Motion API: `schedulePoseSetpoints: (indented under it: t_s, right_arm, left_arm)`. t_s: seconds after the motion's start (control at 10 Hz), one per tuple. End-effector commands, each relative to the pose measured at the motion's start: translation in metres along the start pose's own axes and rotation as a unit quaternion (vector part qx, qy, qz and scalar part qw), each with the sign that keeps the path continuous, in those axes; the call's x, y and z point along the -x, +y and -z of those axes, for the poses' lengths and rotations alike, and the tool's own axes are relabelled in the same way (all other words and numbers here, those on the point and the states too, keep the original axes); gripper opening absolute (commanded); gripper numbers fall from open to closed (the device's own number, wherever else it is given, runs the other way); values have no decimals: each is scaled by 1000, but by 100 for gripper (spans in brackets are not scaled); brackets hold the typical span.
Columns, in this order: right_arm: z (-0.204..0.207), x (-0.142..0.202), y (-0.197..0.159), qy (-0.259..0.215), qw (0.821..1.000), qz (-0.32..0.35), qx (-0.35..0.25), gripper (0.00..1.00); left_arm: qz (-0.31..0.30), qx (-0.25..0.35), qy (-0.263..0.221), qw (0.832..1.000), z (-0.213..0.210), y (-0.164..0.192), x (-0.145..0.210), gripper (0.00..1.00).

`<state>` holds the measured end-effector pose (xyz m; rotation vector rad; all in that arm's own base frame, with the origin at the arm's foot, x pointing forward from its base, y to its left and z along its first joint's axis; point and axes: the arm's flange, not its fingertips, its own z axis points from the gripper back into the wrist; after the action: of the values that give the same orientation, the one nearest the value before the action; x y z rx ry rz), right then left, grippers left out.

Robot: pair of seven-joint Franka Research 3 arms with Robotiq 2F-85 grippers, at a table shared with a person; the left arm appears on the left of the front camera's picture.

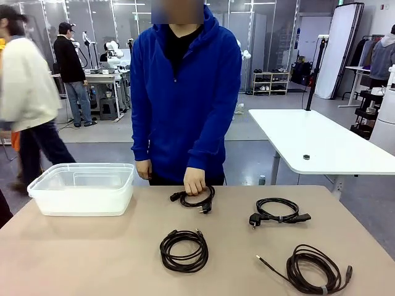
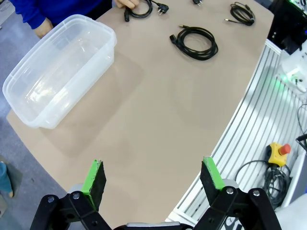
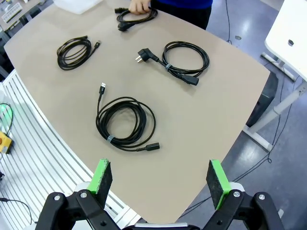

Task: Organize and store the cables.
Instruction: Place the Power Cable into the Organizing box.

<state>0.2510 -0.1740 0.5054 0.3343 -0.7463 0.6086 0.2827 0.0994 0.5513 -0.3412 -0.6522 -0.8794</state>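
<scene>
Left hand (image 2: pixel 152 172): released, green pads wide apart, nothing between. Hanging over bare worktop (image 2: pixel 158 110), bin (image 2: pixel 103 57) just ahead. Right hand (image 3: pixel 158 172): also released, empty, above near worktop edge, big coil (image 3: pixel 147 122) closest.

All four cables out on worktop, none in bin. Far coil (image 1: pixel 200 203) under person's hand (image 1: pixel 194 180), plug coil (image 1: pixel 281 217) at right, mid coil (image 1: pixel 184 267) centre, big coil front right.

Risks, as judged:
- Thin round cords flat on smooth matte top. Chance of skidding over them or nipping one strand only, then sag & unwinding on lift.
- No tie visible on mid coil, so likeliest to spring open. Big coil banded by small tie (image 3: pixel 109 139), plug coil similar; prob. better at holding shape.
- Loose tails w/ hard plugs: dangling, snagging on bin rim.
- Bin: thin clear plastic, rounded corners, prob. light. Could slide if bumped.
- Going for far coil: clash w/ person's hand.

Cords black, rubbery-looking, slight sheen.
</scene>
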Motion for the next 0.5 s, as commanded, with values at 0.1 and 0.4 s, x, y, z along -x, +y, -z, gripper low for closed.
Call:
schedulePoseSetpoints:
  t_s: [0.1, 0.4]
  right_arm:
    - [0, 0, 0, 0, 1000, 0, 0, 100]
    - [24, -52, 5, 82, 990, -115, 12, 100]
  left_arm:
    - [10, 6, -4, 1000, 1, 0, -2, 100]
    - [10, 6, -4, 1000, 1, 0, -2, 100]
